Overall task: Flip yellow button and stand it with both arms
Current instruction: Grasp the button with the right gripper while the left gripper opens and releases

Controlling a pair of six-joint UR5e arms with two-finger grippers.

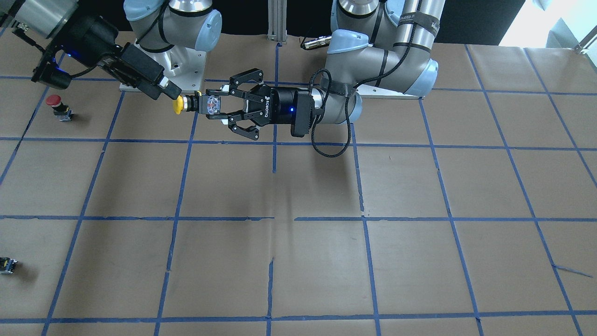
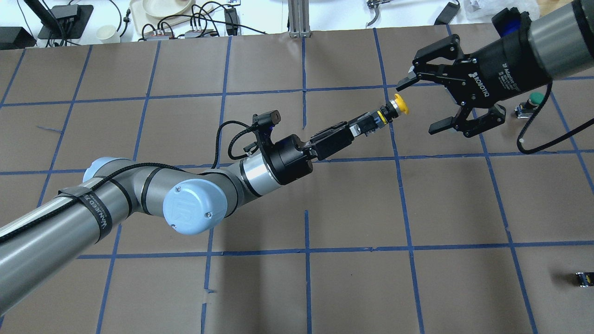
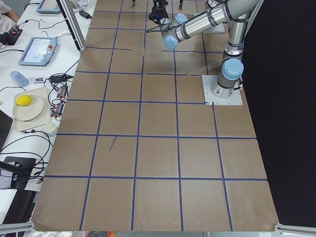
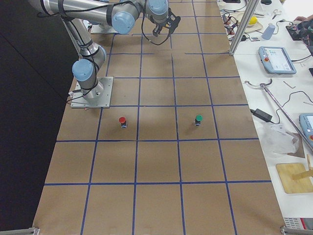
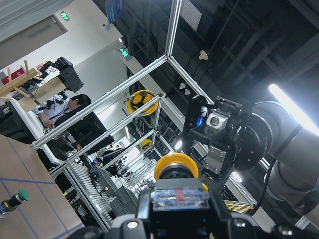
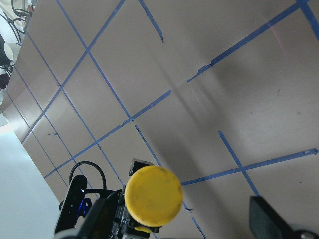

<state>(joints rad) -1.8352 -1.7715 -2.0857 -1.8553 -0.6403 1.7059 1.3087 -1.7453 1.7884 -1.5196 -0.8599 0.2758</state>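
The yellow button is held in the air, lying sideways, with its cap pointing at my right gripper. My left gripper is shut on the button's black and grey base. My right gripper is open, and the cap sits just at the mouth of its jaws without being clamped. In the right wrist view the cap faces the camera and one fingertip shows at the lower right. In the left wrist view the cap stands above the clear-topped base.
A red-capped button stands on the table near the right arm's base. A green-capped button stands under the right arm. The brown paper has blue tape grid lines.
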